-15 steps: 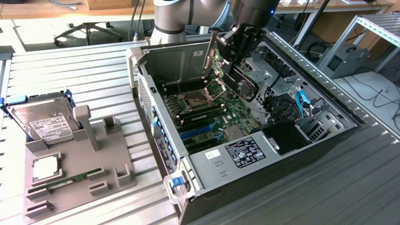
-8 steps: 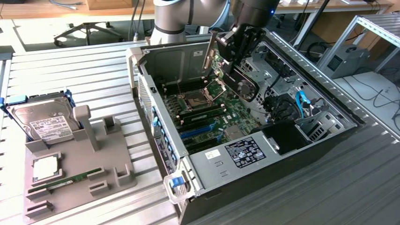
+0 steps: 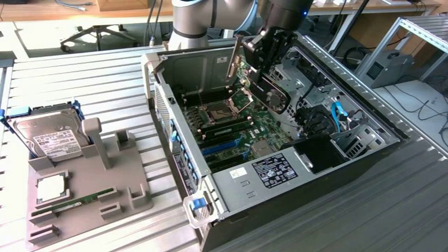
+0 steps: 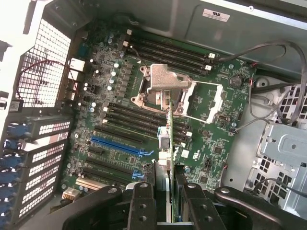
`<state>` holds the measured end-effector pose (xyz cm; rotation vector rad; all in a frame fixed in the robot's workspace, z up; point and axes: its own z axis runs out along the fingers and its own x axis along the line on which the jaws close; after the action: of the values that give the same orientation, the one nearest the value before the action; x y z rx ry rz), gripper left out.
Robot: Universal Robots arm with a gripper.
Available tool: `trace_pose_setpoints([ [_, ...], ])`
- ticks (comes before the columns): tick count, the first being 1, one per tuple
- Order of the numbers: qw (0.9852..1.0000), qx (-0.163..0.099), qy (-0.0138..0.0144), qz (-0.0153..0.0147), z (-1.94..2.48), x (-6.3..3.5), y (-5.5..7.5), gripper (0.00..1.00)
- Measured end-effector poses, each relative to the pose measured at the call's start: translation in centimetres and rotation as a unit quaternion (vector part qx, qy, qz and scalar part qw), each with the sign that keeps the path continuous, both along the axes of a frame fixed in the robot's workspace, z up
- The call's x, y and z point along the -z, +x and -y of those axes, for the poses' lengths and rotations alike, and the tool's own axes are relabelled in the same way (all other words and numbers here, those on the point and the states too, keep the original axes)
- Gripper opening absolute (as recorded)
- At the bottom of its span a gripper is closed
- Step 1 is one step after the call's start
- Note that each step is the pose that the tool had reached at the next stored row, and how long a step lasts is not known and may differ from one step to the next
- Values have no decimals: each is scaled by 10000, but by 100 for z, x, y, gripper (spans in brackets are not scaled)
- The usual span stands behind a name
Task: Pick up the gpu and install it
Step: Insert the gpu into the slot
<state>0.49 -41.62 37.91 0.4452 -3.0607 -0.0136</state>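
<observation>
Green-boarded gpu [image 3: 272,96] with black shroud, clamped edge-on between the closed fingers of the gripper [image 4: 169,194], hanging inside the open computer case [image 3: 203,68] just above the motherboard [image 4: 120,124], near the silver CPU socket [image 4: 165,88]; case lying on the ribbed metal table [image 3: 91,79].

The gpu [image 3: 274,98] is a thin card with a black shroud, a round fan and a green board. It stands on edge, clamped between the fingers [image 4: 143,207] and reaching out past their tips, with its long edge facing down.
</observation>
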Motion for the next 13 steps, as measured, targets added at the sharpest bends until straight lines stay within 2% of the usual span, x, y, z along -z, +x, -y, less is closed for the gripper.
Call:
trace_pose_setpoints([
  [13, 9999, -103, 0, 0, 0, 0, 0, 27],
])
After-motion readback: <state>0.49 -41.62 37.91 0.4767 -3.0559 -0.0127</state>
